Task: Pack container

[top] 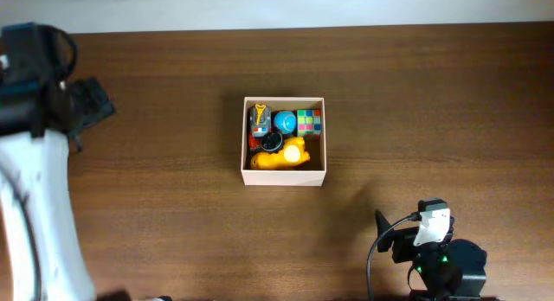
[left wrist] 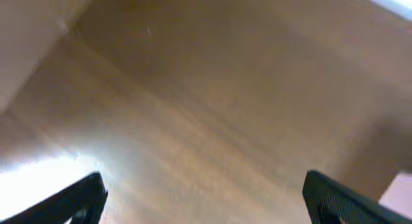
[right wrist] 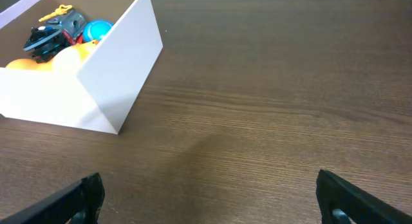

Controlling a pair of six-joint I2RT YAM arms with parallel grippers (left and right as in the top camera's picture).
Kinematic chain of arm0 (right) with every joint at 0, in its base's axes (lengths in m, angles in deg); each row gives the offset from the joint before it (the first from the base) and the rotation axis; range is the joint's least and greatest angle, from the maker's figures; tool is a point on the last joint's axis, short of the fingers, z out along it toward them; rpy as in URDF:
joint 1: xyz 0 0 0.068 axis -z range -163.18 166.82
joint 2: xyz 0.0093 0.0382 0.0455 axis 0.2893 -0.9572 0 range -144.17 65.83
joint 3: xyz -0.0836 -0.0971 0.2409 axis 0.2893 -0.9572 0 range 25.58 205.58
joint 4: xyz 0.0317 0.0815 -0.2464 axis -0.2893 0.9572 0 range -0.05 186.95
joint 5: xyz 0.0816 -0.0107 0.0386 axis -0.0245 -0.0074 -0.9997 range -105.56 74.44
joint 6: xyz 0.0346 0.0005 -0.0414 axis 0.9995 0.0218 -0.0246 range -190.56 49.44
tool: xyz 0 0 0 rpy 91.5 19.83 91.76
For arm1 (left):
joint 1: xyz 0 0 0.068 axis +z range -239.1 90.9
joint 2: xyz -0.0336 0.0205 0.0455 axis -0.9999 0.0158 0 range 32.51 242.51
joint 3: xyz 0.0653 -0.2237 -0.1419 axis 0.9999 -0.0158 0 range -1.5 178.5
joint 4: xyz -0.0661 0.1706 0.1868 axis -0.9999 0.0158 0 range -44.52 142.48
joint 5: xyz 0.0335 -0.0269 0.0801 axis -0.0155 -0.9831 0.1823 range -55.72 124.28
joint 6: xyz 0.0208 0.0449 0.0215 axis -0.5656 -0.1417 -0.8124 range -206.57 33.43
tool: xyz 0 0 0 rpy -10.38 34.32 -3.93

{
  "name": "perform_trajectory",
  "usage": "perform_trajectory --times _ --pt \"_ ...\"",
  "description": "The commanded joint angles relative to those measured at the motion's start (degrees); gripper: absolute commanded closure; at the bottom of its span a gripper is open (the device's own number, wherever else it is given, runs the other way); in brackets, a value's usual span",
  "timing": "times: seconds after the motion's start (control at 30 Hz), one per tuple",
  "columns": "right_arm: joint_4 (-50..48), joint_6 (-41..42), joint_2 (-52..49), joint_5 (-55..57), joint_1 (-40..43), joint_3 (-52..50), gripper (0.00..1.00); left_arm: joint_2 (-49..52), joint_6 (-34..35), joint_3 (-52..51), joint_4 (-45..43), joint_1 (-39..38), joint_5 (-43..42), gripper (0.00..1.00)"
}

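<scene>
The container (top: 284, 177) sat in the middle of the bench (top: 433, 102), full of toys (top: 279, 156), while the left claw (left wrist: 206, 201) and the right claw (right wrist: 209, 201) were both open and empty, so a low sweep might shove its light cardboard wall.

The left gripper (left wrist: 203, 188) is showing only its two dark tips, the bottom edge cutting off the rest; the table (left wrist: 212, 89) ahead of it is blurring throughout; ahead-left of the right gripper (right wrist: 209, 185), the container (right wrist: 109, 76) is running past the left edge, most of the toys (right wrist: 58, 34) showing over its near wall.
</scene>
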Motion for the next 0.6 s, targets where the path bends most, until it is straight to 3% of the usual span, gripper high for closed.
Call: perform_trajectory --times 0.0,0.1,0.23,0.57 --pt "-0.17 -0.39 0.59 -0.33 0.48 -0.35 0.01 -10.67 -7.61 -5.92 -7.19 0.28 0.57 0.01" --pt "-0.17 -0.42 0.59 -0.33 0.48 -0.35 0.01 -18.43 -14.32 -14.86 -16.98 0.28 -4.57 0.01" --pt "-0.17 -0.39 0.59 -0.33 0.48 -0.35 0.01 -29.59 -16.48 -28.63 -26.38 0.26 -11.1 0.01" --pt "-0.17 -0.39 0.59 -0.33 0.48 -0.35 0.01 -62.58 -16.37 -63.73 -32.06 -6.05 -14.6 0.01"
